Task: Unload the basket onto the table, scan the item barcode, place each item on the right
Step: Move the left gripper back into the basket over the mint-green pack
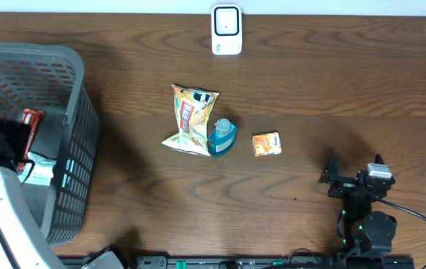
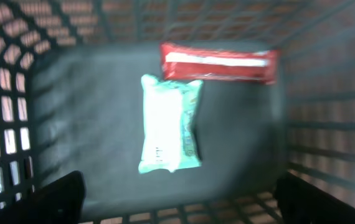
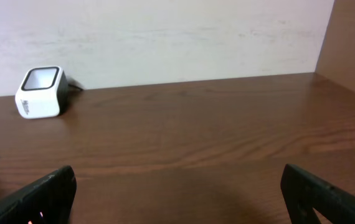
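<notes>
Dark wood worktop (image 1: 310,82), grey basket (image 1: 75,142) at its left end.
My left pincer (image 2: 180,208) hangs open and empty over the basket, above a white pouch (image 2: 170,124) and a red packet (image 2: 218,62). My right pincer (image 3: 177,199) gapes empty too, nearest the orange packet (image 1: 267,144), well apart from the scanner (image 1: 226,30).

The white scanner (image 1: 226,30) with its dark window stands at the far edge of the table (image 1: 332,82), facing up. Mid-table, a crinkled yellow snack bag (image 1: 190,119) with a red label lies flat. A small blue bottle (image 1: 222,137) rests against its lower corner, and an orange packet (image 1: 267,144) lies just beside the bottle, apart from it. On the floor of the grey basket (image 1: 78,149), a red packet (image 2: 218,62) lies lengthwise. A white-and-green pack (image 2: 170,124) lies crosswise, its top corner meeting the red one.
</notes>
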Tool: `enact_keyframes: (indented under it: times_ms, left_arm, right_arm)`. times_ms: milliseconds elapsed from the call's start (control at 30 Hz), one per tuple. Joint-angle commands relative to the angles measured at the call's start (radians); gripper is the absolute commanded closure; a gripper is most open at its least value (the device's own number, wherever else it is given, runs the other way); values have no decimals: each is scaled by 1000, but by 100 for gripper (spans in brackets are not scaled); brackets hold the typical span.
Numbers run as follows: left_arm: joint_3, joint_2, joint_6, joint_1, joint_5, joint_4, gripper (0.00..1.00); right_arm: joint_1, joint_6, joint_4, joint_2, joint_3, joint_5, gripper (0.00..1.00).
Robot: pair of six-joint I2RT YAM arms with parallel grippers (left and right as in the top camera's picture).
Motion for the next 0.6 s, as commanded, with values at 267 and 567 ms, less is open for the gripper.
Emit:
enact_keyframes:
  times_ms: [267,567]
  left_arm:
    - [-296,15,-26,79,162,175,10]
    - [-431,16,-26,79,162,307,10]
  right_arm:
    - [5,-12,-3,-2,-1,8,1]
    - [5,-12,-3,-2,-1,8,1]
